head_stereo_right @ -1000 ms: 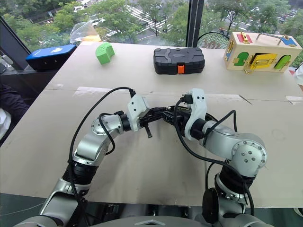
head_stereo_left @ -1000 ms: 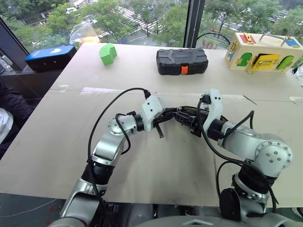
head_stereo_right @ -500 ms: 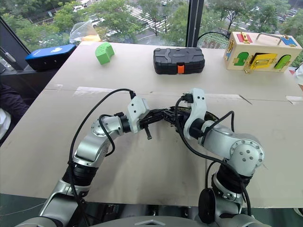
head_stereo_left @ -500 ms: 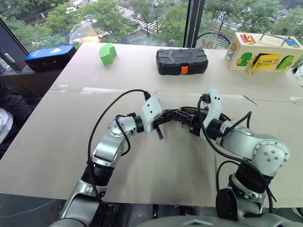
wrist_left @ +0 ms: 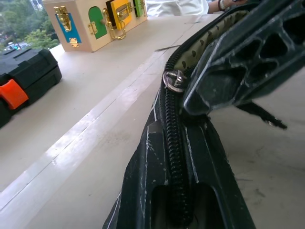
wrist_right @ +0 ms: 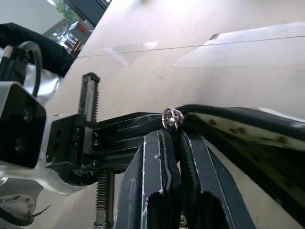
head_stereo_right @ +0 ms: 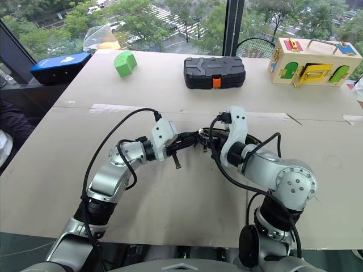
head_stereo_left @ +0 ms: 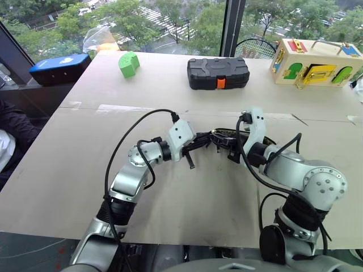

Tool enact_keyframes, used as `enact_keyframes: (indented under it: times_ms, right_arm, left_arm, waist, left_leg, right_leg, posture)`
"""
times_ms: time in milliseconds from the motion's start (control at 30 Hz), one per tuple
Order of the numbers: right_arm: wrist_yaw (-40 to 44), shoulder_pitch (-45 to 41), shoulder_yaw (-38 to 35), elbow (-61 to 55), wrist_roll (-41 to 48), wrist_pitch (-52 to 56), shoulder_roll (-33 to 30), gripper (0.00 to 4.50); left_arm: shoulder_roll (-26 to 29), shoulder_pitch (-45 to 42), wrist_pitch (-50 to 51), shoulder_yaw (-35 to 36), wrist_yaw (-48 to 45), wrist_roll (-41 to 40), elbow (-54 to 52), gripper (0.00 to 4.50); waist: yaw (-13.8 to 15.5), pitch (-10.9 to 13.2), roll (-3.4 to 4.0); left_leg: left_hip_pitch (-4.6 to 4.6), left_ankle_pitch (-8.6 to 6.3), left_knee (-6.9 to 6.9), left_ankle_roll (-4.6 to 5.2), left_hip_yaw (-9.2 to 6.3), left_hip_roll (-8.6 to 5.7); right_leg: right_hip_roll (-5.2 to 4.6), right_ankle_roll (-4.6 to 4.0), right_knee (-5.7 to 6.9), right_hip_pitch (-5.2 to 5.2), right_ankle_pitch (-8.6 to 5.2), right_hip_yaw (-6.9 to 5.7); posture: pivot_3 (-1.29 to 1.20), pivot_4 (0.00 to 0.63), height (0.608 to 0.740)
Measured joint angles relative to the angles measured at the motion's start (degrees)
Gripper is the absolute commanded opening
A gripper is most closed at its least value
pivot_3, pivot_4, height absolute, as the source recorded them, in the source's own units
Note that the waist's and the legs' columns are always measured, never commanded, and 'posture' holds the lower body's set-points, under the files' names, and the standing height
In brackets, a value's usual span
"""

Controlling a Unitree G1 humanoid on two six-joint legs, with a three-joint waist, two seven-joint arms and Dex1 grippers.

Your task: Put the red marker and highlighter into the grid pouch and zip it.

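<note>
Between the earlier head pictures and now almost nothing has shifted: both arms hold the same meeting place over the middle of the table, and the right gripper, apparently parted a second ago, is now clenched. From the left eye view, the left gripper and the right one meet nose to nose with the grid pouch strung between them, lifted just off the table, well apart from the black hard case and green block near the far edge. By the left wrist view, the left fingers are clamped on the pouch's closed zipper end, with the silver ring of the zipper pull ahead and the mouth gaping beyond it. By the right wrist view, the right fingers pinch the pull strap just below that ring. Marker and highlighter cannot be made out, presumably inside. Zipping looks to be the step in hand; next the right gripper should draw the slider along the open teeth while the left anchors the end
</note>
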Motion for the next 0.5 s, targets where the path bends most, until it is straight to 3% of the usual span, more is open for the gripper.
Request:
enact_keyframes:
  times_ms: [200, 367, 500]
  right_arm:
    - [-5.3, 3.4, -5.3, -2.4, 9.5, -1.4, -7.0, 0.1]
    - [-17.7, 9.8, -4.7, -1.8, 26.8, -14.2, -22.3, 0.1]
    - [-22.2, 17.2, -4.2, -0.8, 37.1, -23.5, -36.9, 0.1]
  left_arm:
    - [1.3, -0.3, -0.9, 0.5, 0.1, 0.1, 0.9, 0.0]
    - [1.9, -0.5, -1.2, 0.7, 0.9, 0.7, 1.0, 0.0]
    - [2.2, -1.0, -1.5, 0.3, 1.3, 1.7, 1.5, 0.0]
  waist:
    - [0.0, 0.0, 0.0]
    - [0.0, 0.0, 0.01]
    - [0.2, 0.0, -0.02]
  left_leg:
    - [-0.01, 0.0, -0.19, -0.01, 0.02, -0.04]
    - [0.09, 0.01, -0.39, 0.0, 0.07, -0.11]
    - [0.09, 0.0, -0.42, 0.01, 0.11, -0.13]
  right_leg:
    - [-0.02, 0.0, -0.2, 0.01, 0.0, 0.01]
    - [-0.05, 0.01, -0.24, 0.0, -0.01, 0.07]
    - [-0.04, 0.05, -0.27, 0.01, -0.02, 0.1]
  posture:
    - [0.0, 0.15, 0.74]
    - [0.0, 0.15, 0.74]
    - [0.0, 0.15, 0.74]
